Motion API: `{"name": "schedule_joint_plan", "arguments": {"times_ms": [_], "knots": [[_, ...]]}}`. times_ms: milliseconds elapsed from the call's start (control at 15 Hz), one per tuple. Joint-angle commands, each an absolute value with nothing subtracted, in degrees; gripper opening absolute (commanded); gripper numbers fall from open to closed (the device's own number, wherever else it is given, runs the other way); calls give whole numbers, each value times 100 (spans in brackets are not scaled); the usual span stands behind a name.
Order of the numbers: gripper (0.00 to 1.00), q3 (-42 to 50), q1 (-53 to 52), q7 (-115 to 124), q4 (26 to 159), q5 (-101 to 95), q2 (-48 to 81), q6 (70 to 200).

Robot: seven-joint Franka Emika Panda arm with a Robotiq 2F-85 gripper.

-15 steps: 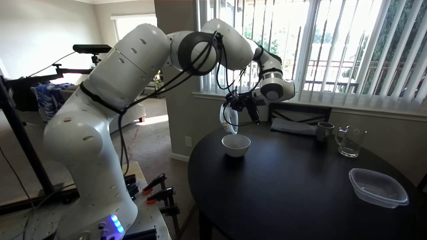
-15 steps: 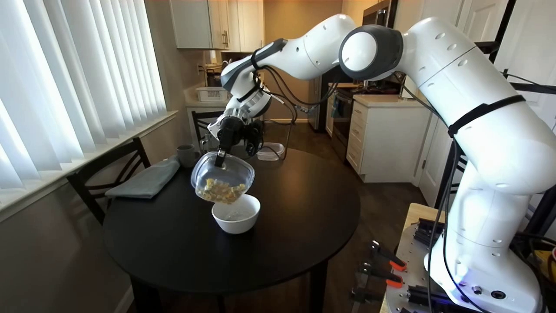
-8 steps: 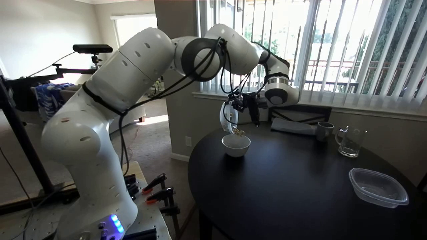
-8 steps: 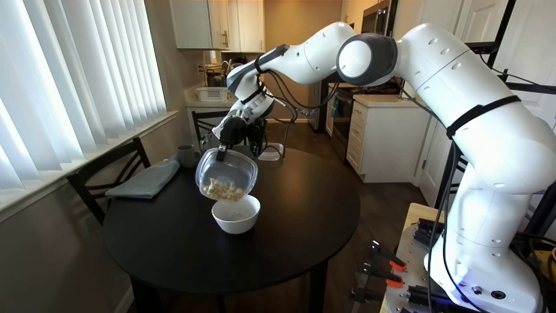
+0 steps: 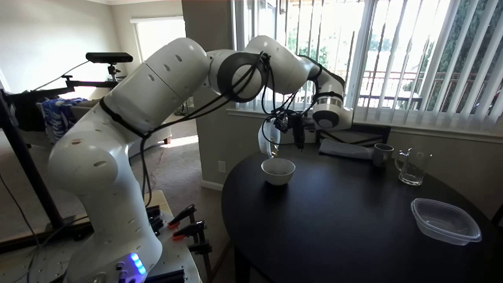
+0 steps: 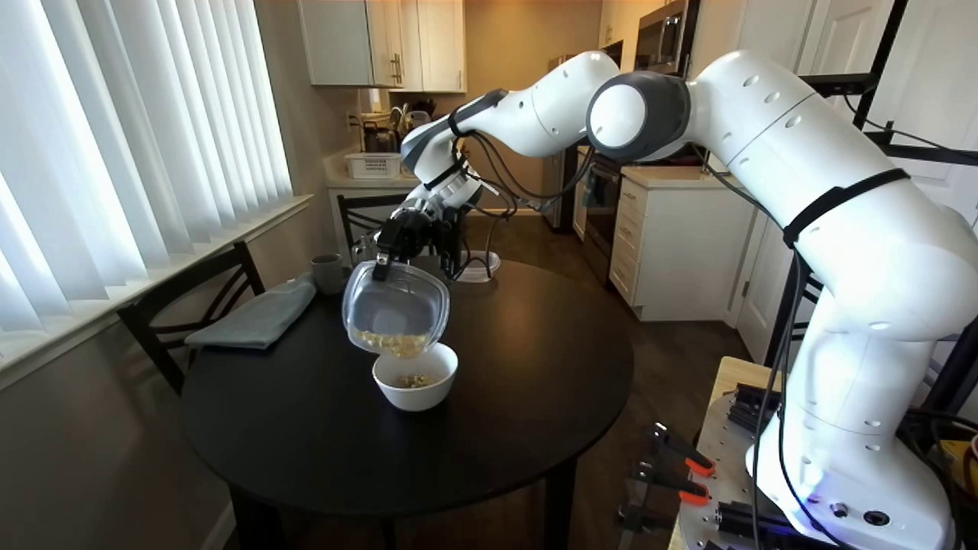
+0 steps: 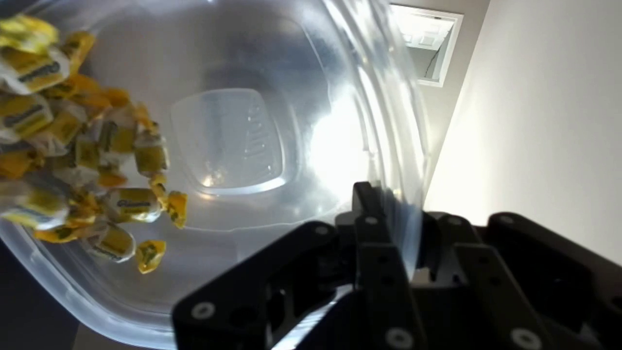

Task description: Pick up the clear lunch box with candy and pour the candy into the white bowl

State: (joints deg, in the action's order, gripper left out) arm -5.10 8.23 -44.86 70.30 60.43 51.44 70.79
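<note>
The clear lunch box hangs steeply tilted over the white bowl in both exterior views (image 5: 266, 137) (image 6: 405, 302). My gripper (image 7: 396, 214) is shut on its rim, one finger inside the wall and one outside. Yellow candy (image 7: 116, 150) in wrappers lies heaped at the low side of the box, away from the gripper. In an exterior view the candy in the box (image 6: 393, 344) sits just above the bowl. The white bowl (image 5: 278, 175) stands upright on the table, its wall also showing in an exterior view (image 6: 416, 399). Some candy (image 6: 416, 380) lies inside it.
On the dark round table (image 5: 334, 232) stand a wider clear plastic box (image 5: 446, 224), a glass mug (image 5: 412, 173) and a grey mug (image 5: 382, 155). A folded grey cloth (image 6: 256, 313) lies near the window. A chair (image 6: 206, 298) stands at the table's edge.
The gripper has turned and the box tilts more. Candy spilled over its low rim half a second ago. Now some lies in the bowl, which looked empty before, and less is in the box.
</note>
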Motion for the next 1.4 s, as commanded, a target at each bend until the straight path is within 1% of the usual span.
{"name": "schedule_joint_plan", "arguments": {"times_ms": [0,1333], "knots": [[4,-583,909,-3994,6891,6331,5269,6923],[4,-553,1005,-2516,6766,7523,5642,6786]]}}
